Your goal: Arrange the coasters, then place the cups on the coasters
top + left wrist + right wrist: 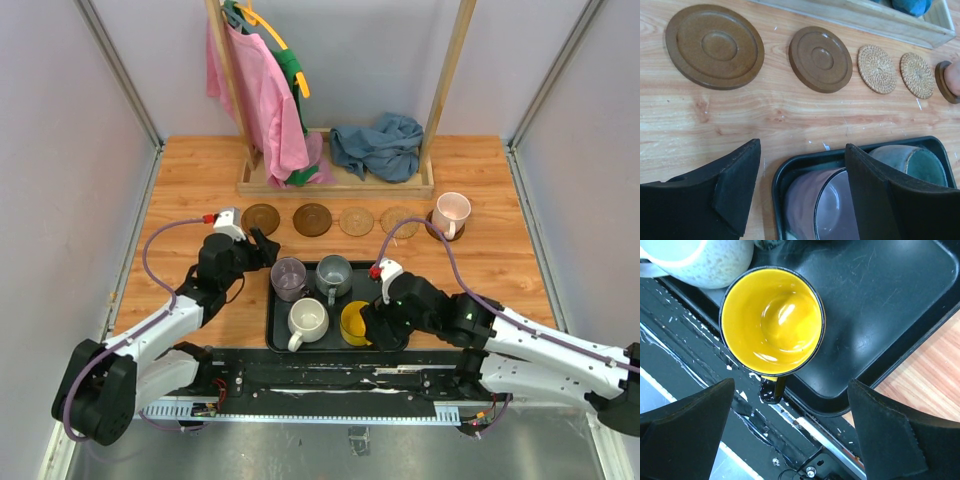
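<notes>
Five coasters lie in a row on the wood: two dark brown [715, 46] [820, 58], two tan woven [877, 68] [916, 75], and a dark one [941, 80] under the pale pink cup [450, 211]. The black tray [385, 290] holds the purple cup [815, 205], grey-blue cup [917, 162], cream cup [308, 320] and yellow cup [772, 320]. My left gripper [802, 150] is open, one finger over the purple cup's mouth and the other outside the tray's left rim. My right gripper [791, 383] is open above the yellow cup's black handle [771, 389], holding nothing.
A wooden rack [335, 180] stands behind the coasters, with a pink cloth [262, 95], hangers and a crumpled blue cloth [380, 148]. Grey walls close in the left and right sides. A black metal rail [330, 370] runs along the near edge in front of the tray.
</notes>
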Controlling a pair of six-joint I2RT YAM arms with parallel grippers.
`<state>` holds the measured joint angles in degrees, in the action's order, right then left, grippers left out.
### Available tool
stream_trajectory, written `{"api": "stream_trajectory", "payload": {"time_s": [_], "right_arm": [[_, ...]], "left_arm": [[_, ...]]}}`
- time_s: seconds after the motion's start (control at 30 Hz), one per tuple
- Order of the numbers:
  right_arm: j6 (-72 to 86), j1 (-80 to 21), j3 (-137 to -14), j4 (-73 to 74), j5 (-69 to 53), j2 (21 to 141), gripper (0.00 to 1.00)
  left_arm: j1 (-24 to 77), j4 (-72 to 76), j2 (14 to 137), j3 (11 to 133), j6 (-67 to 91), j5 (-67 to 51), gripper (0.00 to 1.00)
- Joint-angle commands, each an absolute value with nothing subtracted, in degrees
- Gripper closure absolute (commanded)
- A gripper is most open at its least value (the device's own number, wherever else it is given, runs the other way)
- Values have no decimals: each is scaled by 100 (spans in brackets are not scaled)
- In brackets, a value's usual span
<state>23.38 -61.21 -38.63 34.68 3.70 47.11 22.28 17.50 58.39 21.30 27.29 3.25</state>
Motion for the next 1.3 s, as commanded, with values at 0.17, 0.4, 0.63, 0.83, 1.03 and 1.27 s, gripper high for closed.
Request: {"api": "stream_trajectory", "payload": {"time_s": [0.17,0.4,0.63,0.83,1.03,1.27], "right_arm": [[3085,-6919,-3634,3310,1264,5046,7],[3260,-7346,-3888,3370,1602,5957,16],[3314,-7531,-4085,3314,1703,6502,22],[3331,-7528,-4072,3285,1707,6472,33],[3387,-7528,-3979,3286,1642,6466,45],[3438,-7532,-3914,3262,1582,6493,52]], "left_arm": [[2275,1835,5661,1878,2766,191,27],[2274,1863,5704,1849,2777,141,27],[2276,1829,5612,1787,2769,181,27],[2271,1806,5551,1727,2801,206,27],[2272,1819,5524,1701,2810,206,27],[2275,1852,5511,1662,2845,202,27]]}}
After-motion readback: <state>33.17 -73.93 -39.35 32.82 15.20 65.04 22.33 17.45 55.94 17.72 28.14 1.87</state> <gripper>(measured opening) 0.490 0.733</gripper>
